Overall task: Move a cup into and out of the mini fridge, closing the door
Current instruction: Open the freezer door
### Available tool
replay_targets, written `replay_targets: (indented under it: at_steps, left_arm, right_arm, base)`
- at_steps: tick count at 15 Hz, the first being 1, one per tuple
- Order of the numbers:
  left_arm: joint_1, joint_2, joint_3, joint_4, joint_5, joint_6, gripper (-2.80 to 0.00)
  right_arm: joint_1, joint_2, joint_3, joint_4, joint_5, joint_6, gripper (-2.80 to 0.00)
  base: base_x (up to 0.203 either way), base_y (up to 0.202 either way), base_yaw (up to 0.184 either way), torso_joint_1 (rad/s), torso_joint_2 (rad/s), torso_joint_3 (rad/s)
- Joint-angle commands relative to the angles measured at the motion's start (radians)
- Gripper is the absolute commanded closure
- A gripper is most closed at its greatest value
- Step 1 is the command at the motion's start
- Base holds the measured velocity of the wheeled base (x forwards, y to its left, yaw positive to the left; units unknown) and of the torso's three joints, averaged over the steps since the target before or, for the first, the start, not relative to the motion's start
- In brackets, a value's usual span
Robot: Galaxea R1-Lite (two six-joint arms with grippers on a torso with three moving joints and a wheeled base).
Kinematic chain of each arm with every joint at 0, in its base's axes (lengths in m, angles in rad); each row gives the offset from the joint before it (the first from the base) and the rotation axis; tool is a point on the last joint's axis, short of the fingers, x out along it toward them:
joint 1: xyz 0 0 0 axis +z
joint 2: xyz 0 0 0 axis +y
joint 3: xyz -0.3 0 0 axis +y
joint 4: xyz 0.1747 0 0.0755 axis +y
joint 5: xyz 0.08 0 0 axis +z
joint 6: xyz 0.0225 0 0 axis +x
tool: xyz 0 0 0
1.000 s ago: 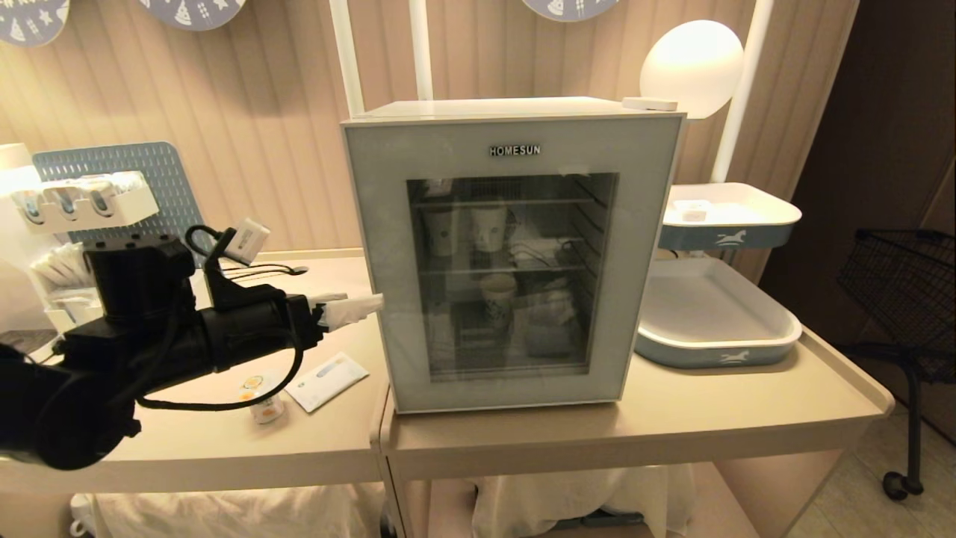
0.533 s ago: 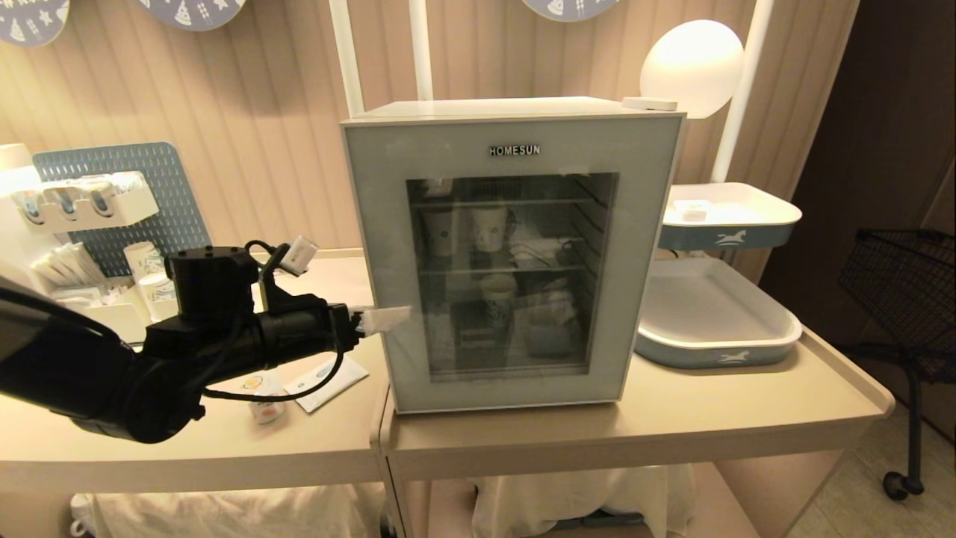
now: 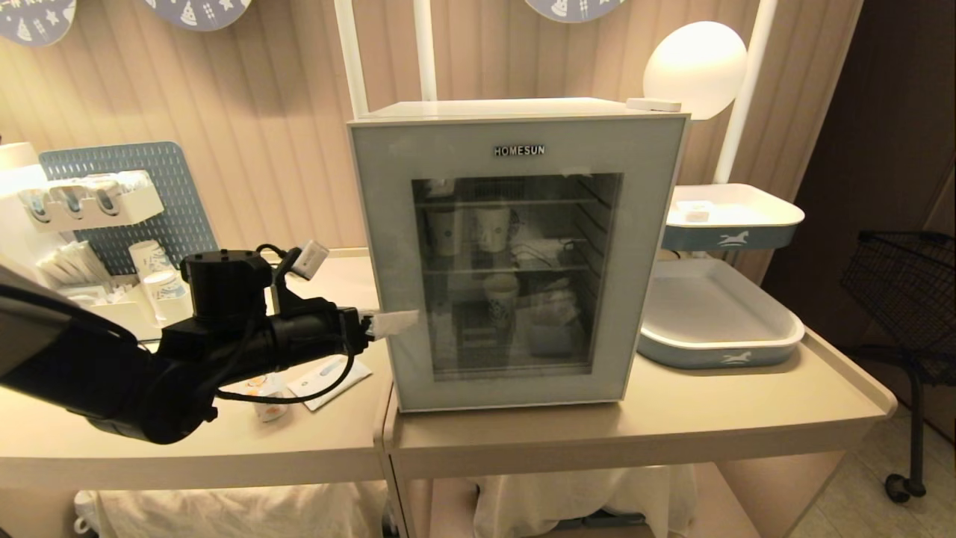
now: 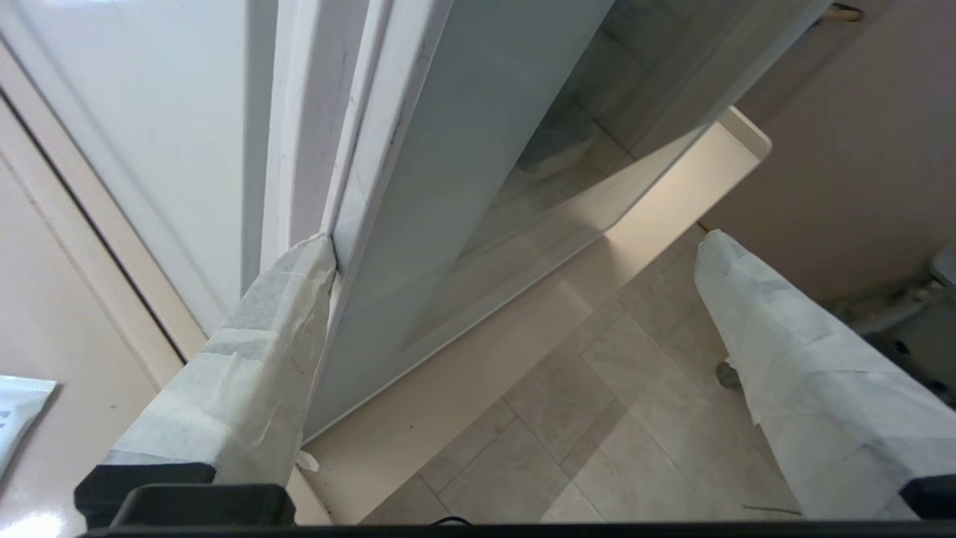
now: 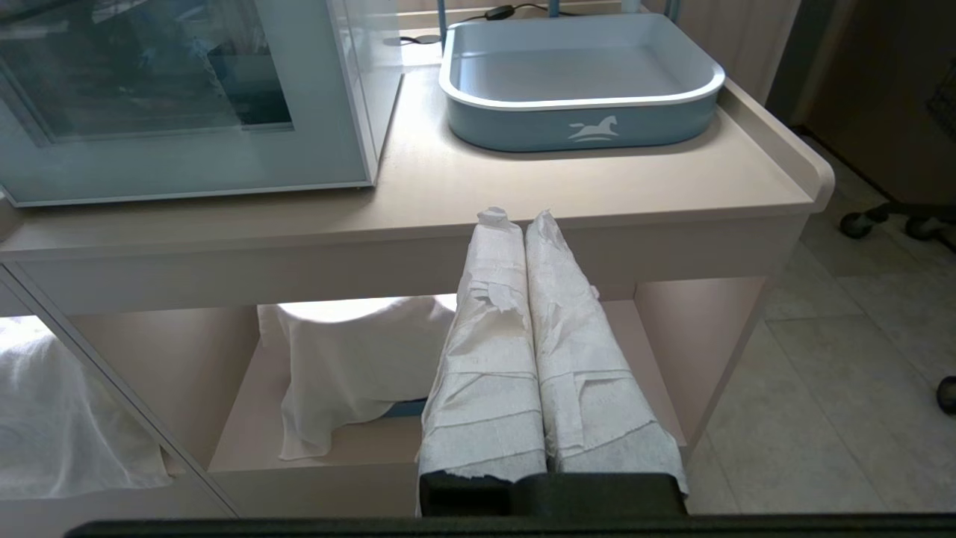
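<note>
Since the earlier frame, the left gripper (image 3: 394, 323) is being carried forward to the mini fridge (image 3: 515, 254), and its taped fingers (image 4: 254, 359) are now being held wide apart astride the free edge of the door (image 4: 448, 187). One finger is being pressed into the seam between door and cabinet; the other is hanging in front of the glass. That edge is running upright, across the finger gap. The cup (image 3: 267, 400) is being left standing on the counter (image 3: 224, 448) beside the fridge, under the left arm. The right gripper (image 5: 526, 224), fingers pressed together, is being kept parked below the counter's edge.
</note>
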Motion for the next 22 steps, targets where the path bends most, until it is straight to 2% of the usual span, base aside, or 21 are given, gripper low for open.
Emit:
replay_targets:
  at_steps: [1,9,14,18,22]
  left_arm:
    - [-0.01,0.009,-0.012,-0.008,0.031,-0.001,-2.8]
    - [0.029,-0.015,-0.011,-0.014,0.044,-0.001,-2.8]
    - [0.086,-0.043,-0.006,-0.015,0.04,-0.005,-2.8]
    - [0.074,-0.004,-0.002,-0.02,0.036,0.001,-2.8]
    - [0.02,0.019,-0.003,-0.021,0.036,-0.007,-2.8]
  right_arm:
    - [0.0,0.001,0.0,0.0,0.0,0.0,0.0]
    - [0.0,0.001,0.0,0.0,0.0,0.0,0.0]
    - [0.0,0.001,0.0,0.0,0.0,0.0,0.0]
    - [0.0,0.001,0.0,0.0,0.0,0.0,0.0]
    - [0.0,0.001,0.0,0.0,0.0,0.0,0.0]
  base:
    - [0.0,0.0,0.0,0.0,0.0,0.0]
    - [0.0,0.0,0.0,0.0,0.0,0.0]
    - [0.0,0.0,0.0,0.0,0.0,0.0]
    - [0.0,0.0,0.0,0.0,0.0,0.0]
    - [0.0,0.0,0.0,0.0,0.0,0.0]
